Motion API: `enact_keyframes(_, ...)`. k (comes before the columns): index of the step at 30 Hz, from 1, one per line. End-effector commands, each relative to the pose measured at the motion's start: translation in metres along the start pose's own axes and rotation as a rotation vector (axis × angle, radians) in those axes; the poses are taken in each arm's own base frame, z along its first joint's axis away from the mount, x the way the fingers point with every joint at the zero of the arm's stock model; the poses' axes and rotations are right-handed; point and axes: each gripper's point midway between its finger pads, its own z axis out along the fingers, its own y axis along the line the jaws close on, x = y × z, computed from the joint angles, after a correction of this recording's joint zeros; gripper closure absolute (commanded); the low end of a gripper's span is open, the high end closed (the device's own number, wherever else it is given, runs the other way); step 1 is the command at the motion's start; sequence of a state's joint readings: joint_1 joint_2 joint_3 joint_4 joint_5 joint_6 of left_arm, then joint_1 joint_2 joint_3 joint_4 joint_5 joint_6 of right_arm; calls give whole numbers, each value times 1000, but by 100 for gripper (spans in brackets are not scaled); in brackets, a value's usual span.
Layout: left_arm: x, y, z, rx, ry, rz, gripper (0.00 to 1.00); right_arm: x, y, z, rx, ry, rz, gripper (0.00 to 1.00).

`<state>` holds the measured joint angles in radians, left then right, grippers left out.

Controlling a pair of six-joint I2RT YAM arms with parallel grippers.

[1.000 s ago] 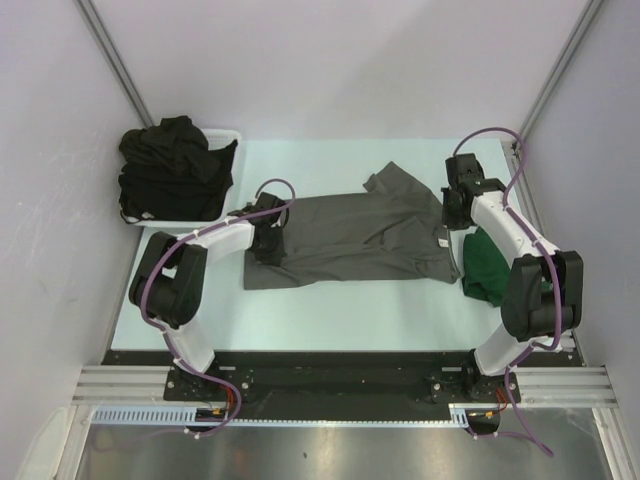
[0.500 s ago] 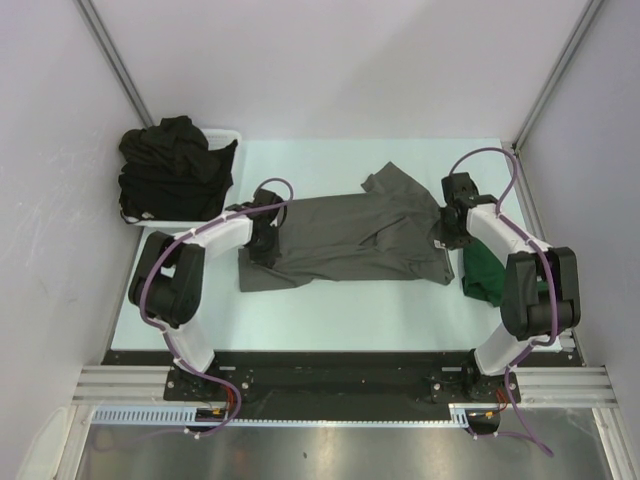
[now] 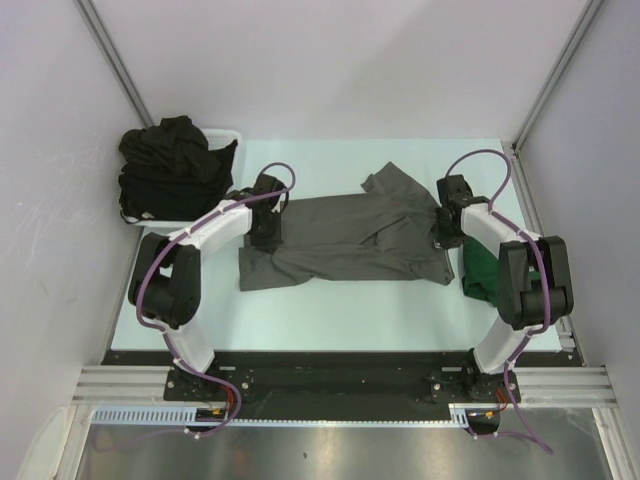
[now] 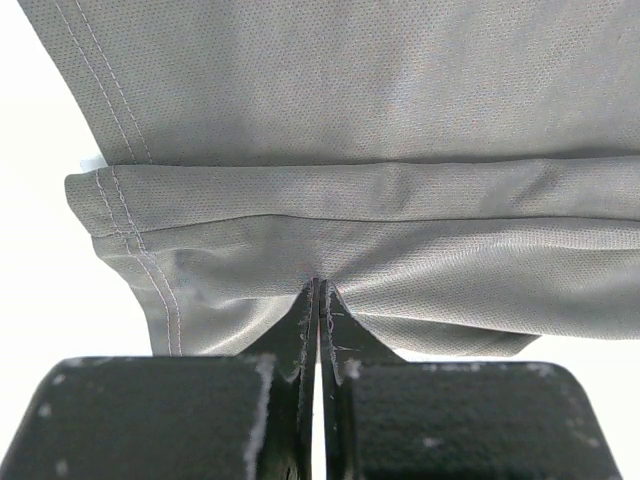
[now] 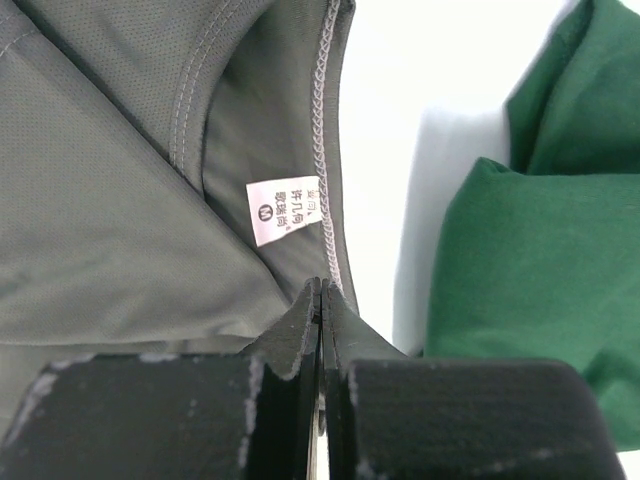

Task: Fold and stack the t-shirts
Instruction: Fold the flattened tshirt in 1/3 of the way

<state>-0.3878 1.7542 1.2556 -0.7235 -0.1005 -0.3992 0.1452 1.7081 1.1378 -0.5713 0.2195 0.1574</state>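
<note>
Lying left-right, collar rightward, the grey t-shirt is pinched by left gripper and right gripper.

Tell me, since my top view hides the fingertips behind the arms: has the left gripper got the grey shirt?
Observer: Yes. The left gripper is shut on a fold of the grey shirt.
Operator: And the right?
Observer: The right gripper is shut on the same shirt's collar, just beside the white label.
Operator: Is the green shirt caught too?
Observer: No. The green shirt lies apart, with bare table between it and the collar.
</note>
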Motion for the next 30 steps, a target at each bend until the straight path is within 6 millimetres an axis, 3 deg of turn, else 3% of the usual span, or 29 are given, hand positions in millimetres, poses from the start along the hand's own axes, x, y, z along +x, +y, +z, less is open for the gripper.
enact_keyframes(1, -3, -4, -16, 26, -26, 32, 100, -4, 6, 9, -2, -20, 19, 100)
enact_keyframes(7, 7, -5, -10, 38, 13, 63, 100, -13, 10, 9, -8, -29, 22, 100)
enact_keyframes(11, 11, -8, -6, 59, 26, 65, 86, -15, 9, 4, -5, -37, 24, 100)
enact_keyframes(15, 13, -10, -1, 68, 29, 65, 81, -16, 7, -1, 1, -43, 19, 100)
enact_keyframes(24, 3, -11, 7, 60, -1, 84, 74, -26, 5, -12, 1, -66, 12, 100)
enact_keyframes(30, -18, -14, -4, 63, -86, 76, 72, -25, 3, -13, 4, -63, 2, 100)
